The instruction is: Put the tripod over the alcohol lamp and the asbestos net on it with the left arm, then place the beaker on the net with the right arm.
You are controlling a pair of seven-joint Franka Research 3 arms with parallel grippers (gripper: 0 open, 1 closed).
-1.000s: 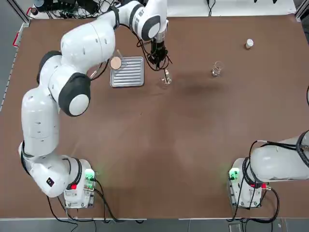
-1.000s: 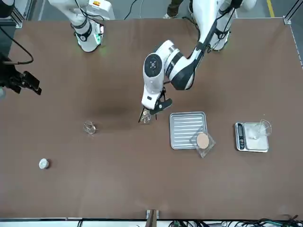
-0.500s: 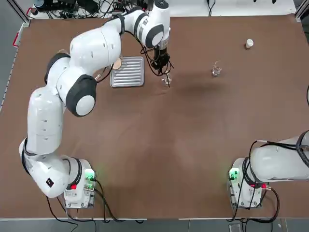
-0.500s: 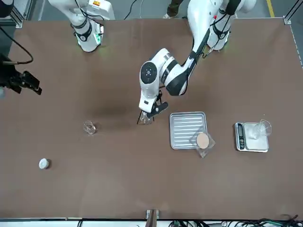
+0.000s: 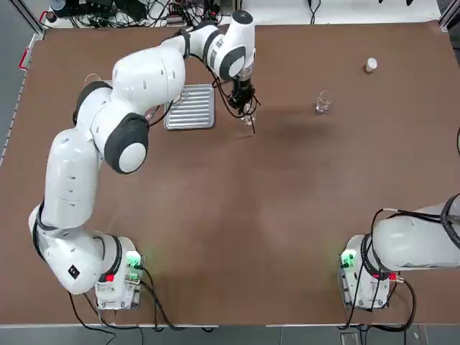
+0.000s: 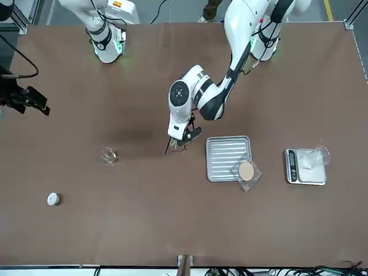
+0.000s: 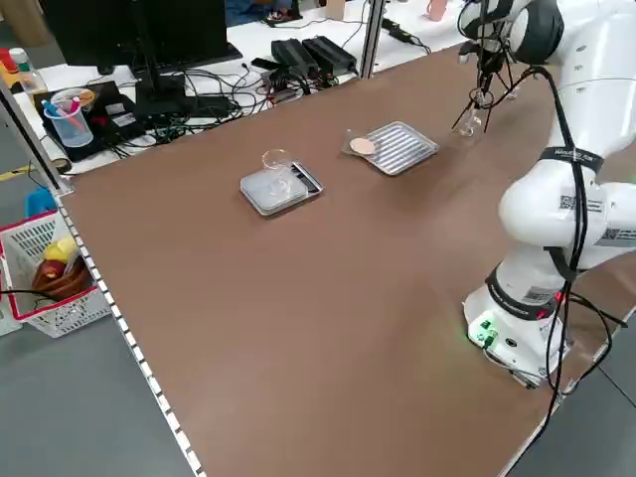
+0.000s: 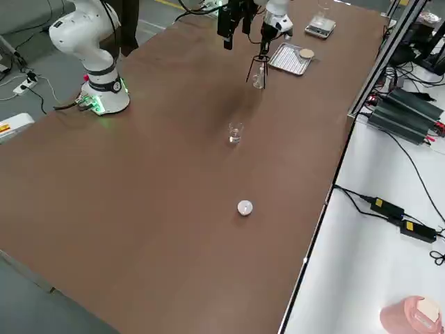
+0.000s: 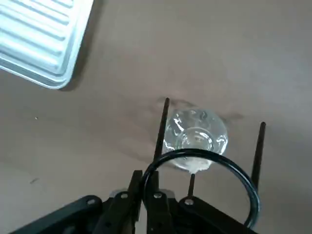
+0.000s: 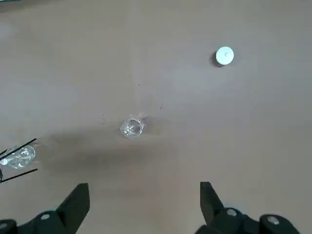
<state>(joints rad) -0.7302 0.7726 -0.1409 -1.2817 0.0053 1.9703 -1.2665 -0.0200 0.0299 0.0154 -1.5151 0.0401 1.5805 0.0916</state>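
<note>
Since the earlier frame, the left gripper [image 9: 146, 204] has carried the tripod [image 9: 204, 161] lower and slightly away from the tray [image 5: 190, 106]. Its fingers are clamped on the ring, which hangs directly over the lamp [image 9: 196, 137], legs pointing down around it. The net [image 6: 246, 171] lies on the tray's corner. The right gripper [image 10: 144, 202], parked, gapes wide and empty, the beaker [image 10: 131, 127] beyond it.

- Your top view looks straight down on the whole worktop [image 5: 287, 215], arm bases at its bottom.
- Your front view faces them from across.
- Both side views look down diagonally.
- Both wrist views sit close; all share the alcohol lamp [image 9: 196, 138].
</note>
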